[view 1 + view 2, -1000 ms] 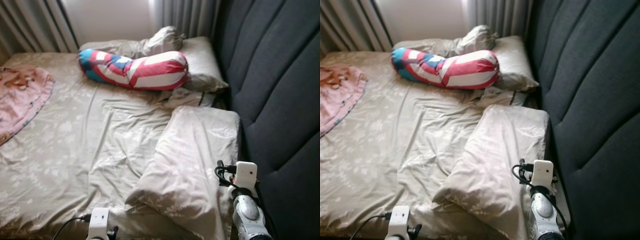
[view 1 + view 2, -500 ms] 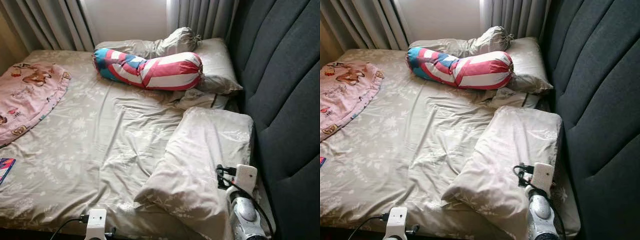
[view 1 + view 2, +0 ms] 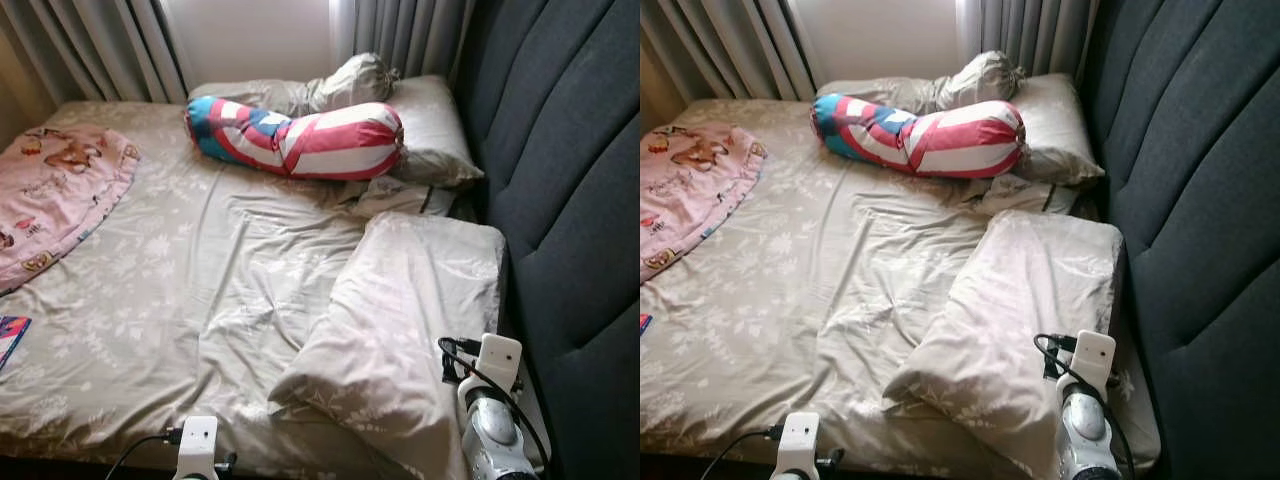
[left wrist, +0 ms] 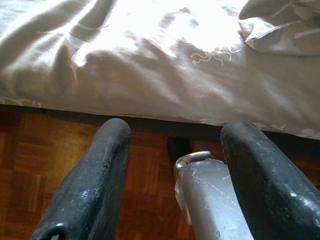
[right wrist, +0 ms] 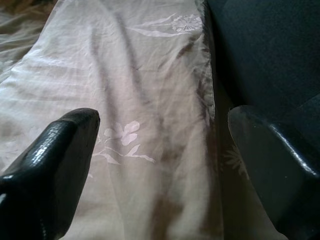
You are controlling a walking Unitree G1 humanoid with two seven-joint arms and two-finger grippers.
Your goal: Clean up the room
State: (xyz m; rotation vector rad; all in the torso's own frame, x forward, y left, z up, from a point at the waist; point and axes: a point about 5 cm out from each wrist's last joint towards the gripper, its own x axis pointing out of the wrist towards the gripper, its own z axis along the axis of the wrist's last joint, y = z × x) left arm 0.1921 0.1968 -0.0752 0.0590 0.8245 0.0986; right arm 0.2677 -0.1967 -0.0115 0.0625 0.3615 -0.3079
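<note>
Nearest, the right gripper [image 5: 160,165] is hanging wide open over the beige pillow [image 3: 400,330], which is lying askew at the near right beside the headboard [image 3: 570,200]. Soft and light, it is probably best pinched at a corner. Farther off, the striped bolster [image 3: 300,140] is resting against the far pillows [image 3: 425,125].

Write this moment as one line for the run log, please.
scene: unmade bed | right gripper: open, over near pillow | left gripper: open, low at bed edge | held: nothing

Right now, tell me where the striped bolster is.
The striped bolster lies at the bed's far end, against the beige pillows by the curtains.
</note>
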